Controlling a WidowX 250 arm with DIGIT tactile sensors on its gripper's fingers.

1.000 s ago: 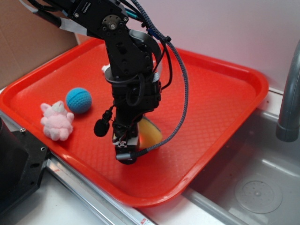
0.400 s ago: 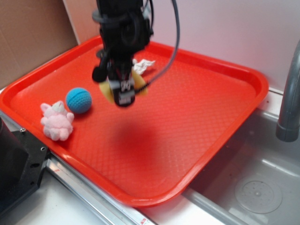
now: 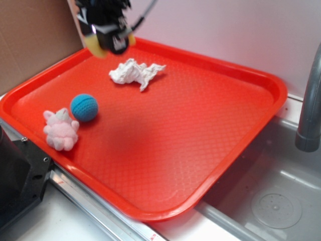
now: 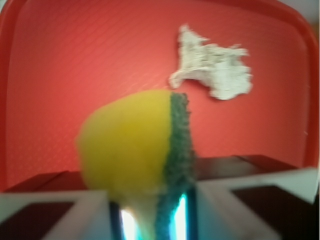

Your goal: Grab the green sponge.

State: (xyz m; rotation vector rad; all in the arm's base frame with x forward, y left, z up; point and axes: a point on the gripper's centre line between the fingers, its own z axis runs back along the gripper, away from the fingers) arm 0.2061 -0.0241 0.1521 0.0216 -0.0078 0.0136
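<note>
The hand [image 3: 107,40] sits high at the top left of the exterior view, above the far left rim of the red plastic tray [image 3: 261,125], partly cut off by the picture's edge. It is closed on the yellow foam sponge with a dark green scouring layer [image 4: 137,150]; the wrist view shows the sponge pinched at its lower end between the fingers, yellow face left, green layer right, clear of the tray floor.

On the tray, the white wrinkled cloth [image 3: 135,73] lies near the far rim, just right of and below the hand. The blue knitted ball [image 3: 84,107] and the pink fluffy toy [image 3: 60,130] lie close together by the left rim. The centre and right of the tray floor are bare. A grey faucet pipe [image 3: 309,105] stands beyond the right rim, over the metal sink [image 3: 271,201].

One second ago the hand was low at tray centre with the sponge on the floor; it has since risen and moved back-left, uncovering the cloth.
</note>
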